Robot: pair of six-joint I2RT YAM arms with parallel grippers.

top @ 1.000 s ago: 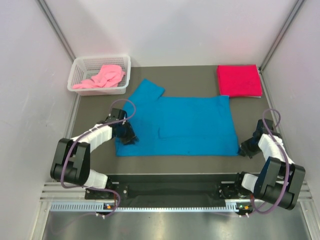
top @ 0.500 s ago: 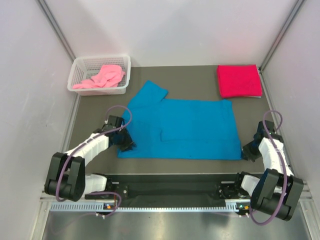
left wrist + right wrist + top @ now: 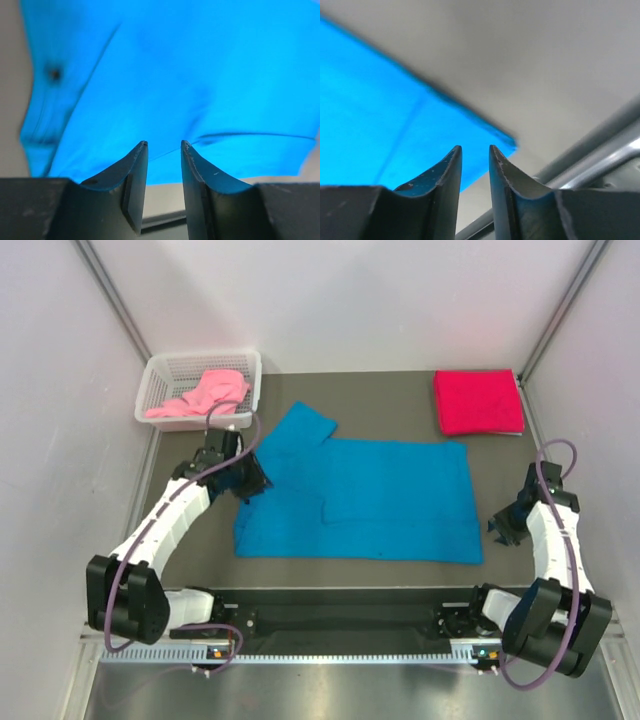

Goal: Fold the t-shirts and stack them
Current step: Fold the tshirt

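Jaws both parted, empty: left gripper [image 3: 164, 145] over bright blue cloth t-shirt's [image 3: 390, 495] left edge; right gripper [image 3: 475, 148] just beside its corner.

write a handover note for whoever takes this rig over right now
Left gripper: fingers apart, empty, over the blue t-shirt at its left edge by the sleeve.
Right gripper: fingers slightly apart, empty, just off the blue t-shirt's near right corner.
Blue t-shirt: partly folded mid-table.
Red t-shirt: folded, far right corner.
Pink t-shirt: crumpled in the basket, far left.
Done: red folded.
Left: fold blue and pink, stack both on red.
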